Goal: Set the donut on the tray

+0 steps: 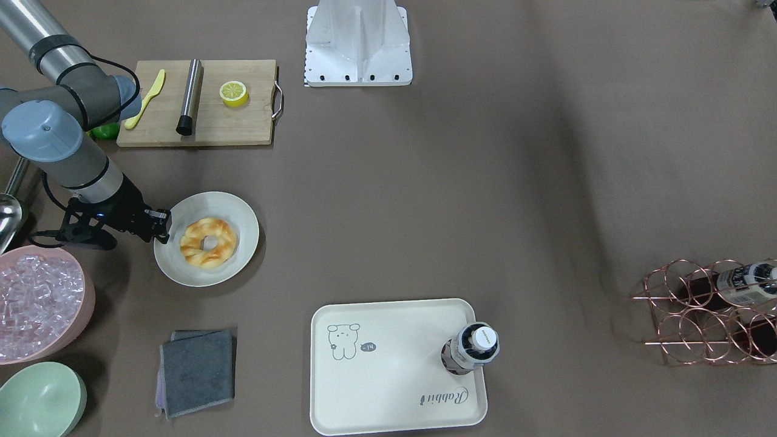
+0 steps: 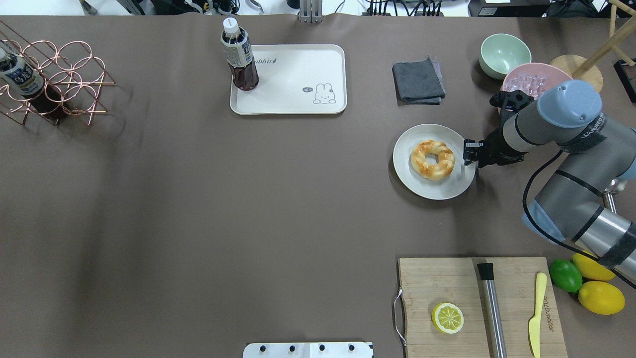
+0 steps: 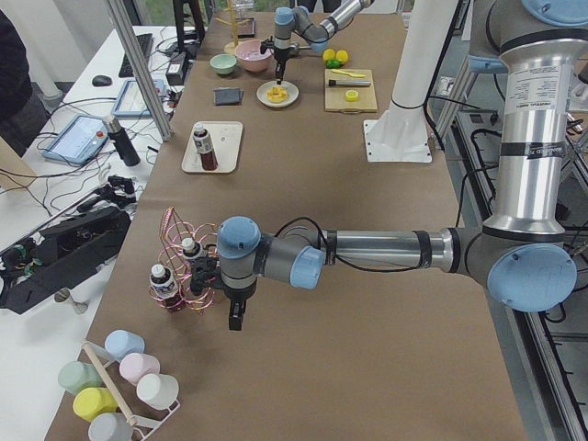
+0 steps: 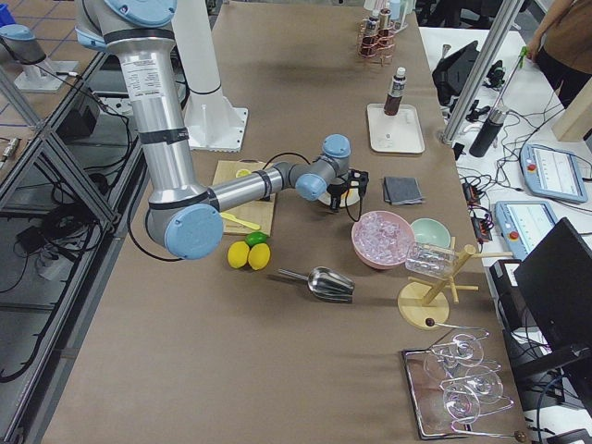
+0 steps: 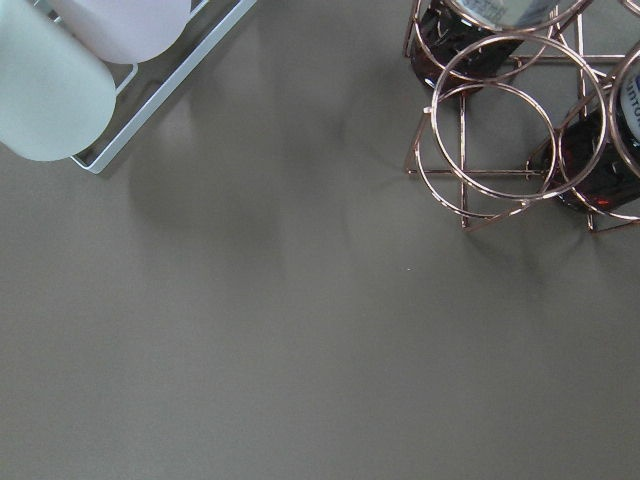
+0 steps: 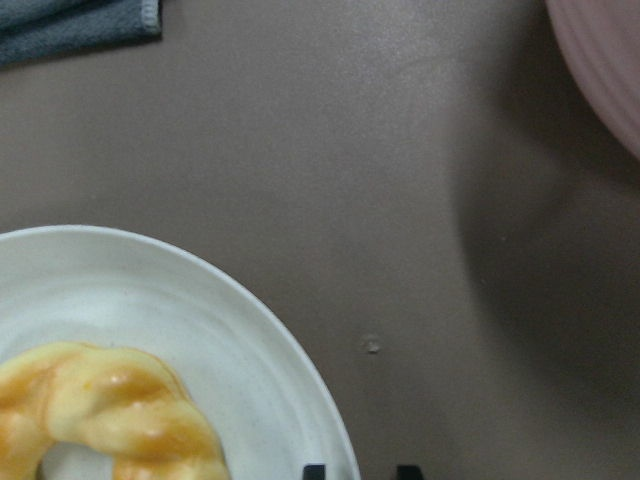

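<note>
The twisted golden donut (image 1: 208, 243) (image 2: 433, 158) lies on a white plate (image 1: 243, 212) (image 2: 407, 144). The cream tray (image 1: 388, 340) (image 2: 293, 74) with a rabbit drawing holds a dark drink bottle (image 1: 476, 346) at one end. My right gripper (image 1: 162, 226) (image 2: 468, 151) hovers at the plate's rim, beside the donut and not touching it, fingers slightly apart and empty. The right wrist view shows the donut (image 6: 100, 410) at lower left and the fingertips (image 6: 313, 470) at the bottom edge. My left gripper (image 3: 234, 317) is far off by the copper rack, seen only in the exterior left view; I cannot tell its state.
A pink bowl of ice (image 1: 36, 303) and a green bowl (image 1: 39, 400) sit next to the right arm. A grey cloth (image 1: 197, 371) lies between plate and tray. A cutting board (image 1: 243, 121) holds a lemon half, a steel tube and a yellow knife. A copper bottle rack (image 1: 710, 309) stands at the far end.
</note>
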